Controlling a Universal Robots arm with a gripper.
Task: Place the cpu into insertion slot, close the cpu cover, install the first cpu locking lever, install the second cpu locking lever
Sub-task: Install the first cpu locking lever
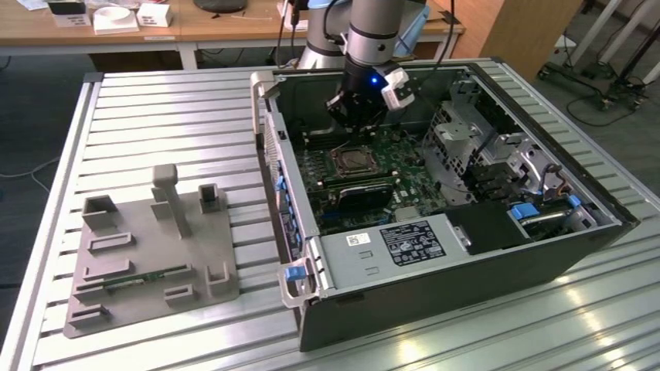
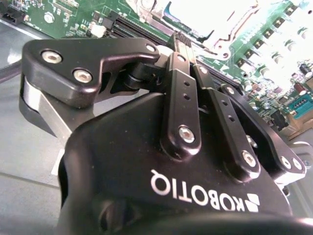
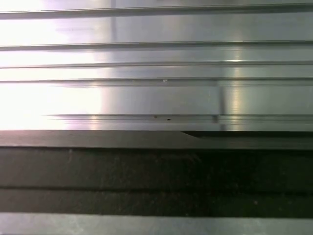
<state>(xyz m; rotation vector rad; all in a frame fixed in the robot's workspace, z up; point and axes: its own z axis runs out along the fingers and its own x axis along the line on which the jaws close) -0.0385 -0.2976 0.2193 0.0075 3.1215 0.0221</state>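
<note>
The arm (image 1: 372, 31) reached down from the far side into the open computer case (image 1: 443, 294), which lay on its side on the slatted metal desk (image 1: 165, 108). Its claw (image 1: 356, 126) hung low over the green motherboard (image 1: 404, 154). In the second wrist view the claw (image 2: 177, 37) was clenched, its two black fingers (image 2: 180, 93) pressed together right to the tips, and I could not make out anything pinched between them. The cpu (image 1: 356, 161) lay flat in its socket near the middle of the board, face up. It sat just beneath the claw and slightly towards the near side of the case in the exterior view, so the claw was almost on top of it but not touching as far as I could judge. Being square, the chip had no real long axis; its edges ran in line with the edges of the board and the case walls. The cpu cover (image 1: 336, 158) showed as a pale metal frame around it and looked to be lying down, though I could not say whether it was fully shut. The locking levers were too fine for me to tell. A grey parts fixture (image 1: 154, 255) sat well apart, on the exterior view's left.
</note>
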